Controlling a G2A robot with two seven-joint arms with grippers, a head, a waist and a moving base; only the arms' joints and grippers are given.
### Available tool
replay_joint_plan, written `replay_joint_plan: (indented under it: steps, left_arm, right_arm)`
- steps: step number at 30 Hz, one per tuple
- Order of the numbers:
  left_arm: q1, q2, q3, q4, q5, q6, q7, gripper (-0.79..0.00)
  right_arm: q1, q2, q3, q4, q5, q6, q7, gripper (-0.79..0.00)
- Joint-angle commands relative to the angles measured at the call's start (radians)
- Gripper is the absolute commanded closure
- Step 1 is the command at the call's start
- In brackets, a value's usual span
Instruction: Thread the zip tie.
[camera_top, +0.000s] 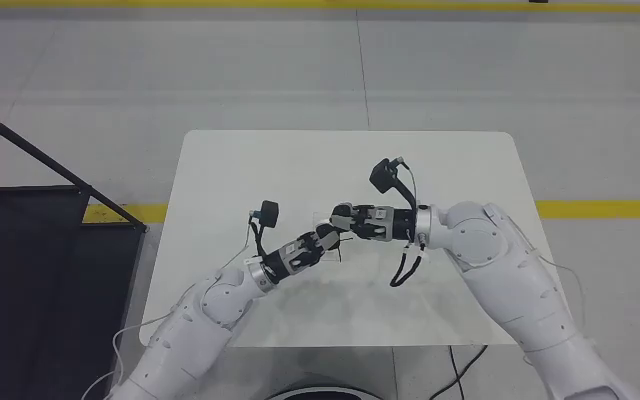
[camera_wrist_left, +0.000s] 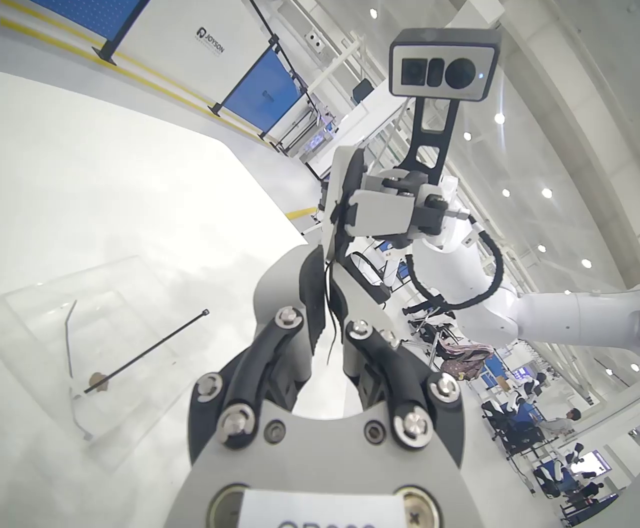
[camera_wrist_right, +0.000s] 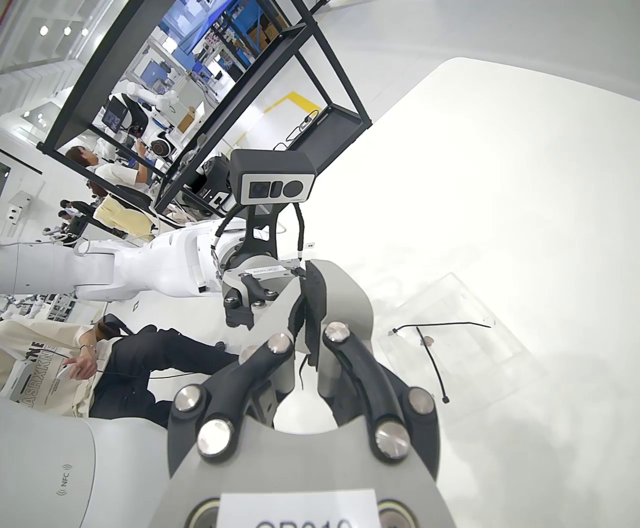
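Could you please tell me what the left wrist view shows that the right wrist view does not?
Left wrist view: the right arm's wrist camera. Right wrist view: the left arm's wrist camera and a black rack. Both: the left claw and right claw meeting, the right one shut on the held zip tie, plus the clear plate with a loose black zip tie on the white table.

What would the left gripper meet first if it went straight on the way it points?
The right gripper, tip to tip with the left gripper, apparently touching; the right one pinches a thin black zip tie.
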Motion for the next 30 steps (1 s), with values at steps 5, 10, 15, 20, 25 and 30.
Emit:
replay_joint_plan:
  steps: [5,10,15,20,25,30]
  left_arm:
    - [-0.003,-0.004,-0.001,0.009,0.000,0.002,0.002,0.000]
    - [-0.004,-0.006,-0.009,0.008,0.002,0.004,0.005,0.000]
    - [-0.004,-0.007,-0.020,0.005,-0.001,0.007,0.009,0.000]
    - [-0.003,-0.007,-0.033,-0.020,0.004,0.005,0.005,0.000]
    - [-0.004,-0.007,-0.036,-0.029,-0.005,-0.012,-0.012,0.000]
    - [-0.004,-0.007,-0.036,-0.029,-0.005,-0.012,-0.012,0.000]
  right_arm:
    - [0.005,-0.002,0.000,0.009,0.005,0.003,0.003,0.000]
    - [-0.009,0.001,0.019,0.001,0.006,0.000,-0.008,-0.622]
    - [-0.048,0.015,0.071,-0.013,0.008,-0.014,-0.031,-0.785]
    - [-0.122,0.036,0.147,-0.045,0.048,-0.063,-0.035,-0.785]
    - [-0.196,0.055,0.210,-0.091,0.066,-0.077,-0.030,-0.785]
    - [-0.196,0.055,0.210,-0.091,0.066,-0.077,-0.030,-0.785]
